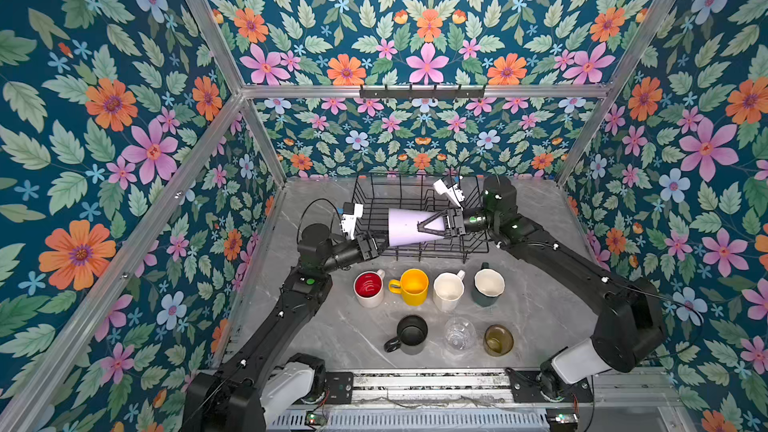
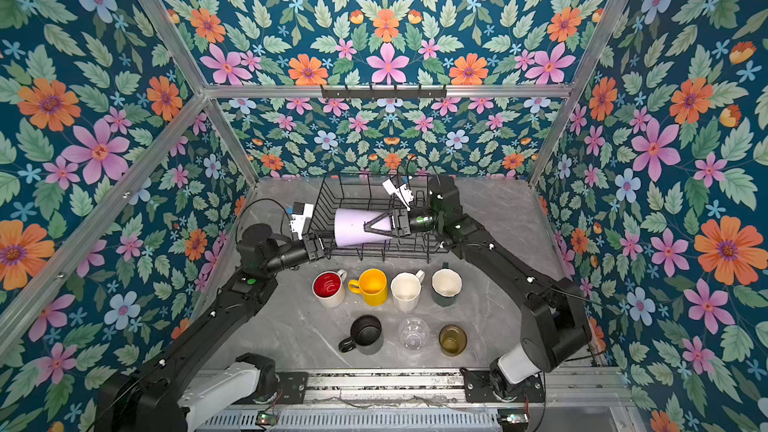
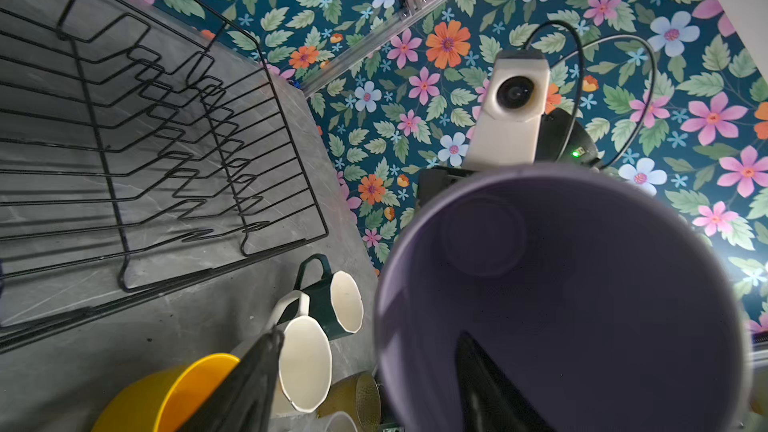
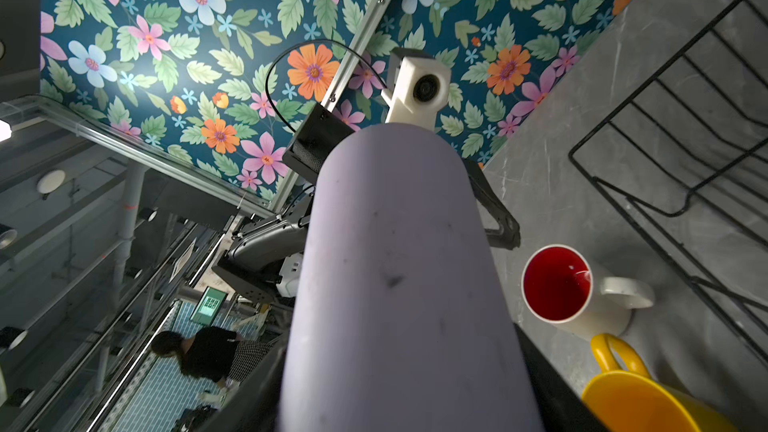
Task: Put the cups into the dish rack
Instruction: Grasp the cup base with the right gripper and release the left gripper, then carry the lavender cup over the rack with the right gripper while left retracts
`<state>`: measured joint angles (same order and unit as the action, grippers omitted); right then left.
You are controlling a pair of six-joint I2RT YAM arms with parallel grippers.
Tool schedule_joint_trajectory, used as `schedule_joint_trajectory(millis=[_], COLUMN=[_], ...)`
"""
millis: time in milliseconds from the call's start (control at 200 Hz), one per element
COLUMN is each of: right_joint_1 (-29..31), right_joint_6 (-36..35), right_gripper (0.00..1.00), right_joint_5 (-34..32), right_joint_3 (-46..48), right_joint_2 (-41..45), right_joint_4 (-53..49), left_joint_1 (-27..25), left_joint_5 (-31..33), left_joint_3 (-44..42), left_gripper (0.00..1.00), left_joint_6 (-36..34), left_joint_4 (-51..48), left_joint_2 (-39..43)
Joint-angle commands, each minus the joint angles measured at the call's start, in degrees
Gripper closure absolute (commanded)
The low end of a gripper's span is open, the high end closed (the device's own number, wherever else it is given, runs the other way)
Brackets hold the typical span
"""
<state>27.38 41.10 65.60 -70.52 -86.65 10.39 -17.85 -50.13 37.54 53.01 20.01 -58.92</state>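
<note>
Over marble table (image 1: 540, 305), lilac tumbler (image 1: 400, 227) sideways between right pincer's (image 1: 420, 228) fingers.

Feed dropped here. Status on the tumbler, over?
Right gripper shut on lilac tumbler, sideways above dish rack. Left gripper open, astride its rim. Nothing blocking the rack.

Left claw (image 1: 382, 243) wide; right claw (image 1: 422, 228) tight.

The lilac tumbler (image 4: 395, 305) looks like matt, smooth plastic with faint dark scuffs. The dish rack (image 1: 415, 197) is thin black wire; the surface (image 1: 540, 305) is smooth, grey, marble-veined.
</note>
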Motion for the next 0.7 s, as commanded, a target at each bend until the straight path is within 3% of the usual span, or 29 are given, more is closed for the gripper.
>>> schedule_joint_trajectory(millis=[0, 110, 210, 320, 525, 695], right_joint_1=[-1.66, -4.0, -4.92, -5.18, -5.22, -5.22], right_joint_6=[-3.39, -10.45, -20.34, -25.88, -30.71, -33.85], right_gripper=[1.0, 1.0, 1.0, 1.0, 1.0, 1.0], right_joint_5=[-2.15, -8.49, -22.16, -36.37, -53.38, -61.6], right_joint_3=[-1.05, -5.02, -10.65, -16.34, -24.58, -35.98], right_joint_2=[1.74, 3.36, 3.73, 2.2, -2.39, -10.31], right_joint_4=[-6.19, -21.28, -37.75, -49.04, -58.47, -67.02], left_joint_1=[0.68, 1.52, 2.03, 2.22, 2.21, 2.2], left_joint_5=[2.39, 7.28, 14.45, 23.55, 40.54, 47.75], left_joint_3=[0.56, 1.79, 3.36, 5.13, 5.09, 4.16], left_gripper=[0.2, 0.14, 0.11, 0.07, 0.01, 0.0], left_joint_6=[-3.95, -7.31, -11.0, -14.77, -19.62, -23.34], left_joint_4=[-4.36, -10.72, -17.62, -24.38, -33.61, -38.21], left_joint_2=[0.74, 2.21, 4.79, 8.55, 17.41, 25.19])
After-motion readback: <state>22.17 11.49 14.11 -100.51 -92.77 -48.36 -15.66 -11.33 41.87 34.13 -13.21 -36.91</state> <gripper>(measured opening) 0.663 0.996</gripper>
